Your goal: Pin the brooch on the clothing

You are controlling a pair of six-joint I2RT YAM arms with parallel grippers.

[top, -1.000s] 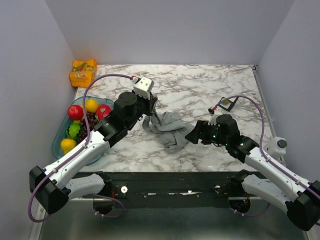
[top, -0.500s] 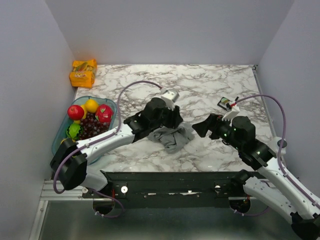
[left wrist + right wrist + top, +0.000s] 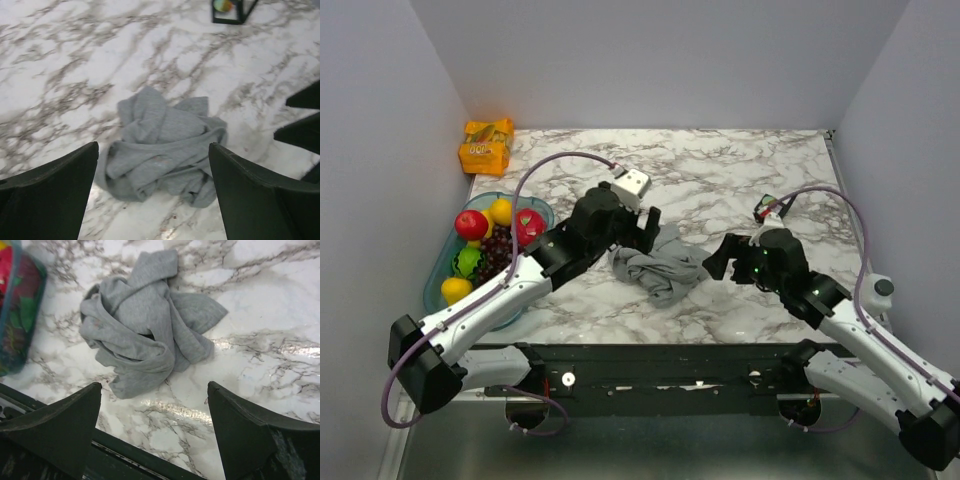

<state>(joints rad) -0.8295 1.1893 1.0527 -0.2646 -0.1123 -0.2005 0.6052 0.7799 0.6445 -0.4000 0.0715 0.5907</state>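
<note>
The grey clothing (image 3: 660, 268) lies crumpled in a heap at the middle of the marble table, also in the left wrist view (image 3: 162, 142) and the right wrist view (image 3: 145, 330). My left gripper (image 3: 650, 230) hovers just behind and left of the heap, open (image 3: 153, 146), nothing between its fingers. My right gripper (image 3: 716, 262) is open beside the heap's right edge (image 3: 154, 386), over bare marble and holding nothing. The brooch (image 3: 222, 5) sits on its black card (image 3: 231, 12) at the far right of the table, partly behind the right arm's cable (image 3: 766, 208).
A blue tray (image 3: 438, 268) of fruit stands at the left edge, also at the left of the right wrist view (image 3: 15, 310). An orange packet (image 3: 486, 145) is in the back left corner. A white round object (image 3: 876, 290) sits at the right edge. Walls close three sides.
My left gripper, shut on the lifted clothing a second ago, has opened and let it drop into a heap, then drawn back left. The right gripper has shifted slightly beside the heap.
</note>
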